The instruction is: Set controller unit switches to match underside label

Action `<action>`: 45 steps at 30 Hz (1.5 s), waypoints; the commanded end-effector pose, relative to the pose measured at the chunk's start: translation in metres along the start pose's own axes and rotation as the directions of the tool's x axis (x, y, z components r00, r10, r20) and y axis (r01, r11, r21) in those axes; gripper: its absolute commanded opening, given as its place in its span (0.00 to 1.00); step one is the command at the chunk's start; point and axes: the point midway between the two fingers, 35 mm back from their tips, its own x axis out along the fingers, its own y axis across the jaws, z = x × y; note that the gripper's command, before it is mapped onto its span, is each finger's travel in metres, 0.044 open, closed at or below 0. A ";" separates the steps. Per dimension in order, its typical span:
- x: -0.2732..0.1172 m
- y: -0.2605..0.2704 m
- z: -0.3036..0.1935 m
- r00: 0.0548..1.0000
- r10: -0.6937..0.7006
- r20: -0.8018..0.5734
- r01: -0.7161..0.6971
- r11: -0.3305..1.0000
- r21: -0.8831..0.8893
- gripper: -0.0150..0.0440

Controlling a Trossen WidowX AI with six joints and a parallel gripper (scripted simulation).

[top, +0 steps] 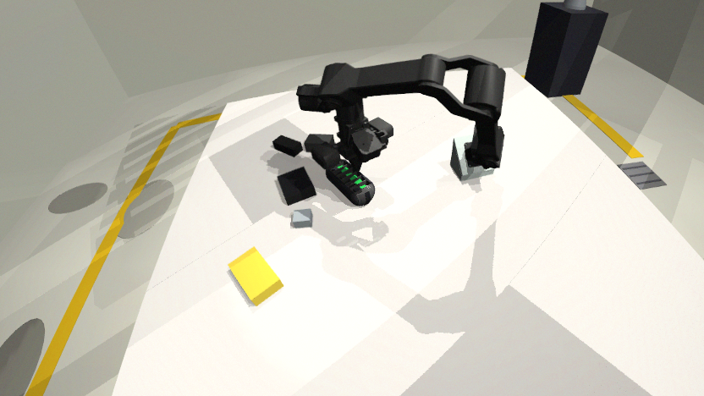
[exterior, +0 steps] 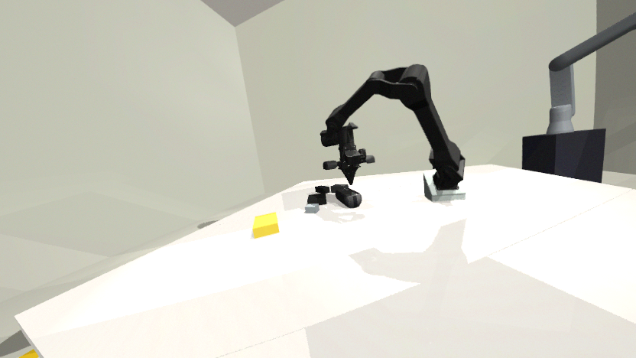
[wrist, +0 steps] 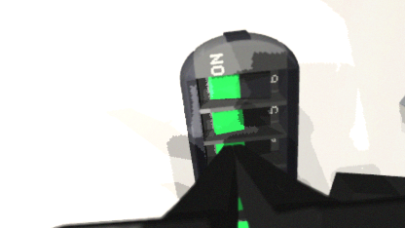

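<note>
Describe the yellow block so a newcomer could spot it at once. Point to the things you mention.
On the white bench (top: 556,236) (exterior: 186,284), look away from the black arm's pale base (top: 458,162) (exterior: 429,190), past the small grey block (top: 301,217) (exterior: 311,208). The yellow block (top: 255,275) (exterior: 265,224) lies there, brighter and larger than that grey neighbour.

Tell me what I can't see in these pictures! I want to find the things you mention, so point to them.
- Label under the controller unit (top: 358,195) (exterior: 348,196) (wrist: 190,102): face down in every view.
- Its lower switches, wrist view: behind the closed tool (top: 355,166) (exterior: 351,183) (wrist: 235,147).
- Switch numbers, top view: too small.
- Grey arm's upper end, exterior view: cut off by the edge.
</note>
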 end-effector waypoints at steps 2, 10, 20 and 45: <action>0.009 0.001 0.000 1.000 0.005 0.006 -0.005 1.000 0.005 0.25; 0.022 0.001 0.000 1.000 0.004 0.006 -0.004 1.000 0.005 0.25; 0.036 0.001 0.001 1.000 0.004 0.007 -0.004 1.000 0.005 0.25; -0.005 0.001 0.000 1.000 0.005 0.006 -0.005 1.000 0.005 0.25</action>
